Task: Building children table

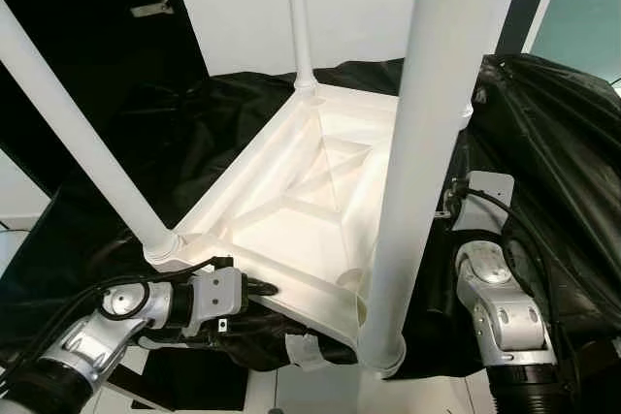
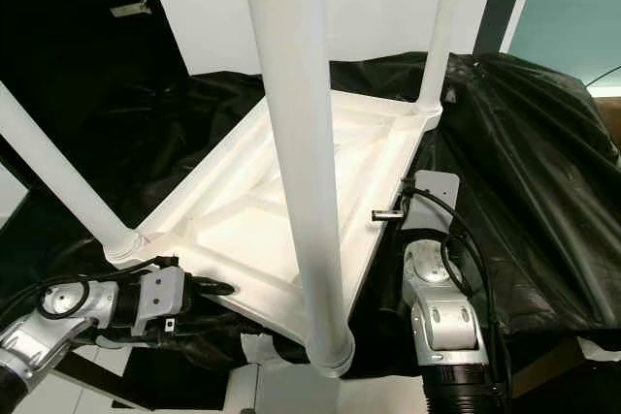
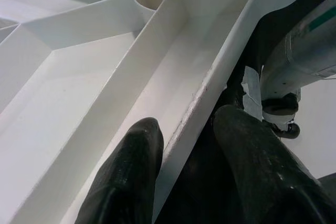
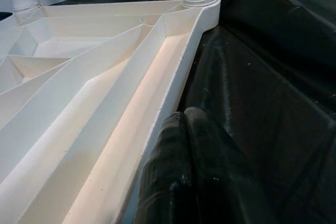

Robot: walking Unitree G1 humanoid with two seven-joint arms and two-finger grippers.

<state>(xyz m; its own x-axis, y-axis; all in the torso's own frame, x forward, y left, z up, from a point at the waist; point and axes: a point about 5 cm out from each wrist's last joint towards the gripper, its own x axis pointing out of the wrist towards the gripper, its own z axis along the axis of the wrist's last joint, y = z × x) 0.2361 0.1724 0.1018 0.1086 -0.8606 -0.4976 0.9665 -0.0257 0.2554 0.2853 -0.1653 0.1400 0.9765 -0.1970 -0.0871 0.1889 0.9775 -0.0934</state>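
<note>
A white children's table (image 1: 310,201) lies upside down in the middle of the frame, its ribbed underside facing up, resting on a surface draped in black plastic sheeting (image 1: 553,143). Four white legs stand up from its corners: the nearest leg (image 1: 427,143) rises through the centre right of the left eye view, a second leg (image 1: 78,133) slants off toward the upper left, a third, far leg (image 1: 299,16) stands at top centre, and the fourth leg (image 2: 441,26) shows at the upper right of the right eye view.

The left tool (image 1: 260,289) sits at the lower left of the frame, reaching in to the table's near edge. In the left wrist view its two black fingers (image 3: 131,177) are apart and straddle the table's rim wall, one finger inside the channel and the other outside it over the black sheeting; whether they press on the rim cannot be told.

The right tool (image 4: 184,129) is at the lower right, beside the table's right-hand edge. In the right wrist view its fingers lie together, tips just beside the outer face of the rim and over the sheeting, with nothing between them. The silver right arm (image 2: 441,322) stands below the table's right side.

A strip of white tape (image 1: 306,351) clings to the sheeting beneath the near corner.
</note>
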